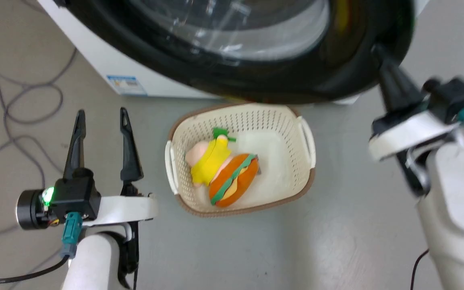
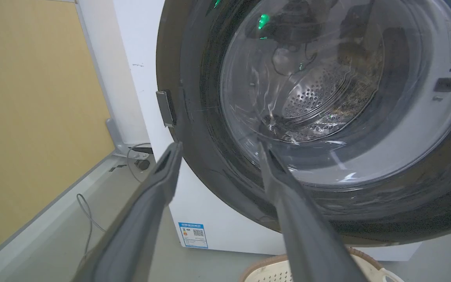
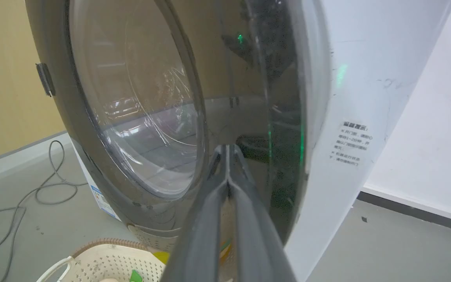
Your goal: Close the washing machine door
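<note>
The washing machine door (image 1: pixel 256 82) is a glossy black ring around a clear glass bowl and spans the top of the head view, overhanging the basket. It hangs on the white washing machine (image 1: pixel 107 60), which has a small blue label. My right gripper (image 1: pixel 377 50) is shut, its tips against the door's right rim; in the right wrist view the joined tips (image 3: pixel 227 148) meet the dark door (image 3: pixel 104 184) beside the white front (image 3: pixel 350 78). My left gripper (image 1: pixel 102 119) stands open above the floor, apart from the door. Its wrist view shows the open gripper (image 2: pixel 219 149) facing the door (image 2: pixel 210 156).
A cream perforated laundry basket (image 1: pixel 308 145) sits on the grey floor under the door, holding a yellow and an orange plush toy (image 1: pixel 220 169). Grey cables (image 1: pixel 22 104) loop on the floor at the left. A yellow wall (image 2: pixel 33 98) stands left of the machine.
</note>
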Motion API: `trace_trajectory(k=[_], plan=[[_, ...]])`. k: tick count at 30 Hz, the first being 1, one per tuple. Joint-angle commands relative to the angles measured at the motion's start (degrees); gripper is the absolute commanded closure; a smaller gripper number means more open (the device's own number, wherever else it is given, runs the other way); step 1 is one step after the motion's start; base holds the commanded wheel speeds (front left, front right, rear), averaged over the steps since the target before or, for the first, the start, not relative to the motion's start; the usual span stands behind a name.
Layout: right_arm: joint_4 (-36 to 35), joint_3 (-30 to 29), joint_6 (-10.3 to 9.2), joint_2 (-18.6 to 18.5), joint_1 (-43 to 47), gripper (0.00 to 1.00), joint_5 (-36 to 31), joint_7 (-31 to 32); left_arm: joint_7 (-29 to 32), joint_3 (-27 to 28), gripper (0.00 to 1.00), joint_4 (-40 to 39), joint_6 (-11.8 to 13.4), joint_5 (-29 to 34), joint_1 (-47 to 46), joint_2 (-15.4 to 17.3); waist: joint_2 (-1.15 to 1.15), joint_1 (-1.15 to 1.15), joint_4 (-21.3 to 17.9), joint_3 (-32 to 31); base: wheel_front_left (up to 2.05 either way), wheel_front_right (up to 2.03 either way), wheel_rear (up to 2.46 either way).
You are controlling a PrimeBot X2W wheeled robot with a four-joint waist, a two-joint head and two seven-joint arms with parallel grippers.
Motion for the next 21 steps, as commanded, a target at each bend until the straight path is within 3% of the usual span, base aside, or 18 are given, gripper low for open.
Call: trace_trajectory(k=[1, 11, 21], plan=[[1.29, -0.99, -0.1, -0.58, -2.81, 1.0, -0.58, -0.18, -0.25, -0.2, 0.0, -0.35, 0.0, 0.34, -1.24, -0.21, 0.0, -0.01, 1.37, 2.59, 0.0, 0.0, 0.0], [9.38, -6.71, -0.1, -1.82, -14.09, 1.0, -3.65, -0.18, -0.25, -0.73, 0.0, -0.51, 0.23, -0.24, -4.24, -1.06, 0.0, -0.01, 3.29, 7.08, 0.0, 0.0, 0.0], [12.21, -10.95, -0.1, -2.39, -17.11, 1.0, -5.94, -0.18, -0.25, -0.16, 0.0, -0.53, 0.36, -0.38, -4.51, -1.35, 0.0, -0.01, 3.55, 7.37, 0.0, 0.0, 0.0]])
